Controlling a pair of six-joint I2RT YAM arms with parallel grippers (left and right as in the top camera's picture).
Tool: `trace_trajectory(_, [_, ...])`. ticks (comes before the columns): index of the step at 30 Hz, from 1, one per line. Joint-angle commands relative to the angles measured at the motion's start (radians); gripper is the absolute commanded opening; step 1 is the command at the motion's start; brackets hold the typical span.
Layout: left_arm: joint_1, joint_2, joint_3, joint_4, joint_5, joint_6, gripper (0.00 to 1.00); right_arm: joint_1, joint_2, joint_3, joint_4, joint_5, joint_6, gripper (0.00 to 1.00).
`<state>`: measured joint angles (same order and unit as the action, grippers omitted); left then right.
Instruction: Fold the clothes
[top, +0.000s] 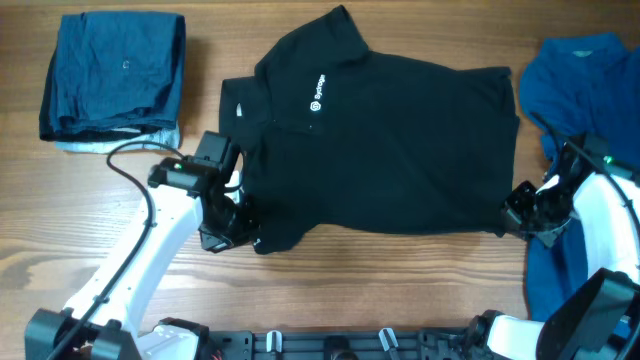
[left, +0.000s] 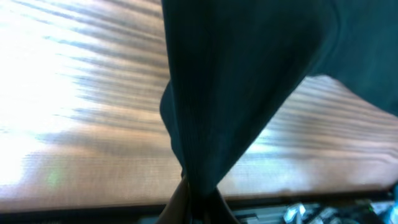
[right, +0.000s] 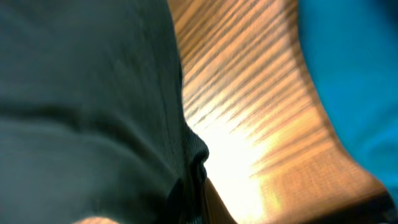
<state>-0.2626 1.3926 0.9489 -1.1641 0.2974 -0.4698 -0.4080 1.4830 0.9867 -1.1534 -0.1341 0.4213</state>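
Polo: the black short-sleeved collared polo (top: 400, 140) of soft fabric lies spread across the middle of the light wooden table (top: 100, 220). Its collar is toward the left and its small white chest logo (top: 316, 102) faces up.
Polo edges: one sleeve points toward the far table edge. The near left corner is bunched at the left gripper (top: 232, 228), and the near right corner ends at the right gripper (top: 516, 213).
Left jaws: closed on a pinch of the polo. In the left wrist view the black cloth (left: 249, 74) narrows to a tight fold at the fingers, with wood (left: 81, 124) behind it.
Right jaws: clamped on the polo's edge. In the right wrist view the dark cloth (right: 87, 112) gathers at the fingers.
Right neighbour: a bright blue fabric shirt (top: 585, 85) lies just beside the polo's right edge and runs under the right arm. Whether the two touch cannot be told. The right wrist view shows a wood strip (right: 249, 124) between the black cloth and the blue cloth (right: 354, 74).
Left neighbour: a folded navy fabric stack (top: 115, 75) sits at the far left, well apart from the polo.
Open room: bare wood shows between the stack and the collar, left of the left arm, and along the near edge between the arms.
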Motion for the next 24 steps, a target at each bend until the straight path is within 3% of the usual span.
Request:
trace_trajectory(1, [-0.006,-0.018,0.114,-0.085,-0.023,-0.018,0.04,0.013,0.005,0.122,-0.082,0.044,-0.005,0.04])
trace_trajectory(5, [-0.006,-0.020,0.192,-0.180,-0.110,-0.038,0.04,0.013,0.005,0.192,-0.166,0.075,-0.034,0.04])
trace_trajectory(14, [-0.059,-0.039,0.196,-0.303,-0.116,-0.120,0.04,0.013,0.005,0.193,-0.213,0.075,-0.067,0.04])
trace_trajectory(24, [-0.027,-0.008,0.217,-0.074,-0.184,-0.122,0.04,0.013,0.006,0.193,-0.094,0.040,-0.051,0.04])
